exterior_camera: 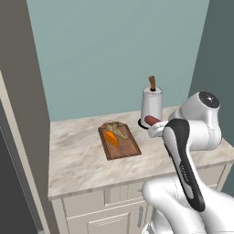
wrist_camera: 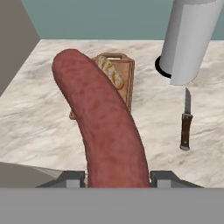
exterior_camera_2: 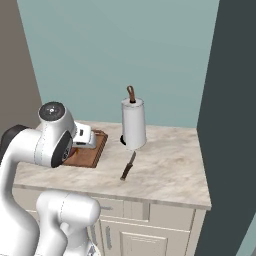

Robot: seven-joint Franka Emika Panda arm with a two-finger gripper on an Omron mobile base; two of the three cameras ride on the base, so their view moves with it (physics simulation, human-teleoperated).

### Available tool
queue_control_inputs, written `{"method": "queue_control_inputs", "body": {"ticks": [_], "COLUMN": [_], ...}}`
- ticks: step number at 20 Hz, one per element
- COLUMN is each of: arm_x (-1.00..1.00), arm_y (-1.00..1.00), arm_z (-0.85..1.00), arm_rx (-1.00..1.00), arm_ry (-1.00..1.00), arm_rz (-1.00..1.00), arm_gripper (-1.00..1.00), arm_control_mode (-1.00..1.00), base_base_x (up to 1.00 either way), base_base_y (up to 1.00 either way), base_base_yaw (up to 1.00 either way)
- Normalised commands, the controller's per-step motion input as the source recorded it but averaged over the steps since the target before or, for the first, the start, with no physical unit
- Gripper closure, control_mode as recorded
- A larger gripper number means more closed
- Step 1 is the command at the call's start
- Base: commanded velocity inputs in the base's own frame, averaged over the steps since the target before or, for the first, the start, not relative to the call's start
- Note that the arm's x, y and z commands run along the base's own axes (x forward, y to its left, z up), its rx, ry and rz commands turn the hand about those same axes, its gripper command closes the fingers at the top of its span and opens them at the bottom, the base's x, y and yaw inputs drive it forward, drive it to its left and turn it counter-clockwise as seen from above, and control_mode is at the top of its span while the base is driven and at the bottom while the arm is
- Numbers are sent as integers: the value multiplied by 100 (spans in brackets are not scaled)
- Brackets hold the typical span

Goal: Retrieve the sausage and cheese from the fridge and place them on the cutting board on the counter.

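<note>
Sausage [wrist_camera: 105, 127], reddish-brown and curved, sits clamped between the jaws above the pale marbled desk [exterior_camera: 77, 155]. Ahead lies the brown wooden cutting board [exterior_camera: 125, 151] with an orange cheese wedge [exterior_camera: 111, 138]. Bare desk separates the board's right edge from a brown-handled knife [wrist_camera: 186, 120] and white paper-towel roll [exterior_camera_2: 134, 125].

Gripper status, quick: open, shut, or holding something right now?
Gripper: shut on the sausage, which sticks out ahead of the fingers, above the counter.
</note>
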Motion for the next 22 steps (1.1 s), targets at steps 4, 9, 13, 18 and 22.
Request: {"method": "queue_control_inputs", "body": {"ticks": [4,9,13,18,22], "arm_x": [0,0,0,0,0], "arm_y": [0,0,0,0,0], "arm_z": [0,0,0,0,0], "arm_rx": [0,0,0,0,0], "arm_ry": [0,0,0,0,0], "arm_rz": [0,0,0,0,0], "arm_gripper": [100,100,100,100,100], "arm_control_mode": [100,100,100,-100,-100], "base_base_x": [0,0,0,0,0], "base_base_y": [0,0,0,0,0], "base_base_yaw": [0,0,0,0,0]}}
